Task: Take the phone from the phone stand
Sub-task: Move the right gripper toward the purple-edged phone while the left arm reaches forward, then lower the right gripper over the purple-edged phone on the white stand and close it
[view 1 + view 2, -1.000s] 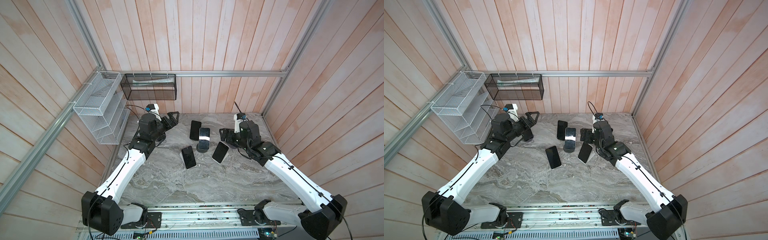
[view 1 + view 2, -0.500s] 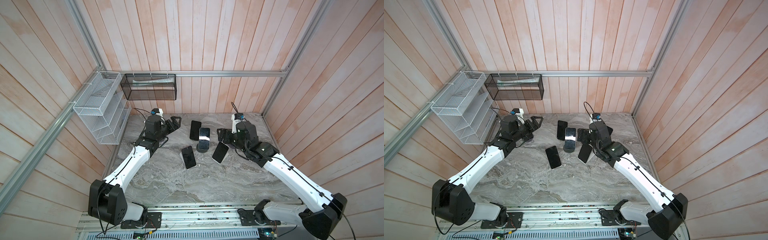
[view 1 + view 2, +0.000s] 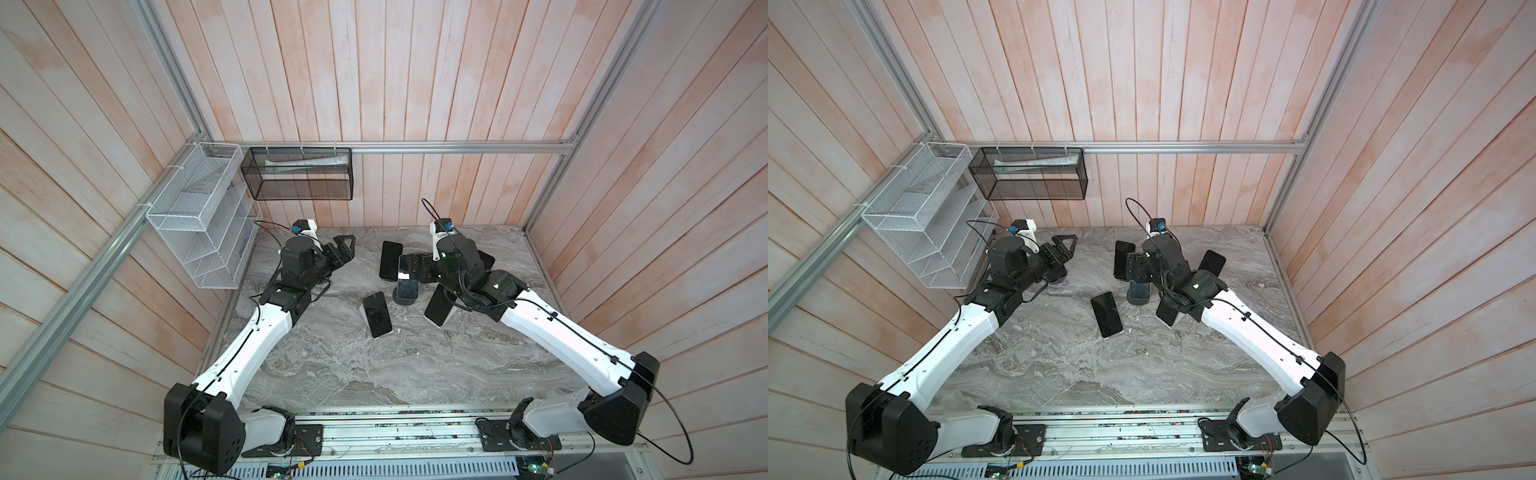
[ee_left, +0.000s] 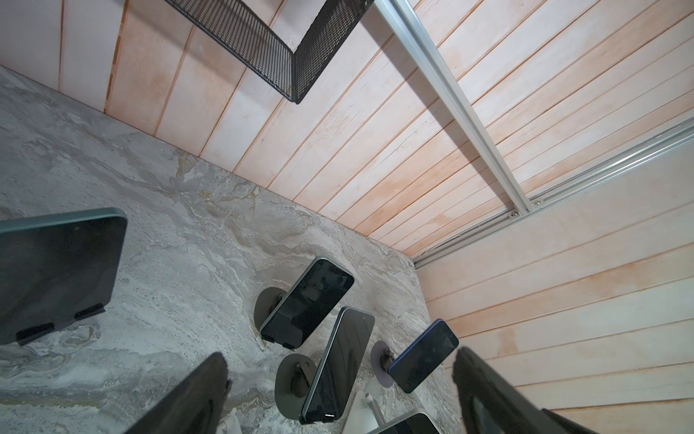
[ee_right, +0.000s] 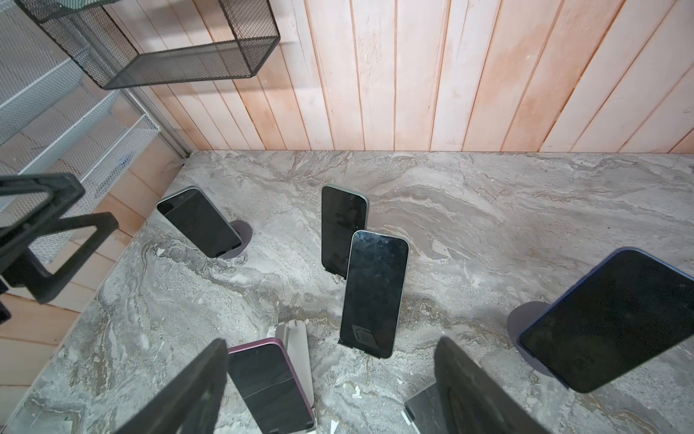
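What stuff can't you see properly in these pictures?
- Phone near the left arm: hidden under that arm in both top views.
- Purple phone: cut off by the picture's edge, right wrist view.
- Blue phone: mostly behind the right arm in a top view.
- Paper in the black basket: print too small, both top views.

Right arm (image 3: 469, 266) hides much of middle phone (image 3: 487, 262); blue phone (image 5: 619, 319) cropped at view edge.
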### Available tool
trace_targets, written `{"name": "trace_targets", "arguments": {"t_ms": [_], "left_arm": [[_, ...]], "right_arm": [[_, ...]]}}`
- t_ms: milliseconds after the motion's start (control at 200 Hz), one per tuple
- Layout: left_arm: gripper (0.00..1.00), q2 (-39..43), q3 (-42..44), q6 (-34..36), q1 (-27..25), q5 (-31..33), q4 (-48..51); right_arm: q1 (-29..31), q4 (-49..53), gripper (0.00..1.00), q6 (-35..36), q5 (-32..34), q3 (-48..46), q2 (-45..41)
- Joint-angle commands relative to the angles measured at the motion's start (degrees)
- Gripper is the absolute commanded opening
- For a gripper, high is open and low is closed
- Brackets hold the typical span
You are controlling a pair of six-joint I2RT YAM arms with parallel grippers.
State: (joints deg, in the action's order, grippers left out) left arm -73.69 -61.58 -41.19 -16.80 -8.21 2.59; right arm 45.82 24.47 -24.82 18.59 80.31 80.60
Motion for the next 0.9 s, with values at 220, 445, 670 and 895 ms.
{"name": "trace_targets", "arguments": {"t_ms": [220, 445, 670, 895], "left_arm": [[0.95, 0.20, 1.29, 1.81, 4.47, -0.12, -0.69], [0.99, -0.44, 1.62, -0.21, 7.56, -7.66, -3.06], [1.00, -3.38, -1.30, 1.11, 7.47, -16.11, -2.79], [1.00, -4.07, 0.01, -0.98, 7.72, -18.68, -5.32]], "right_arm": [[2.52, -0.86, 0.87, 3.66, -1.37, 4.73, 5.10], [4.10, -1.62, 0.88, 4.24, -5.17, 7.72, 9.83], [5.83, -1.60, 0.93, 3.64, -9.22, 7.60, 12.42], [7.30, -2.14, 0.96, 1.09, -9.90, 4.28, 12.37]]}}
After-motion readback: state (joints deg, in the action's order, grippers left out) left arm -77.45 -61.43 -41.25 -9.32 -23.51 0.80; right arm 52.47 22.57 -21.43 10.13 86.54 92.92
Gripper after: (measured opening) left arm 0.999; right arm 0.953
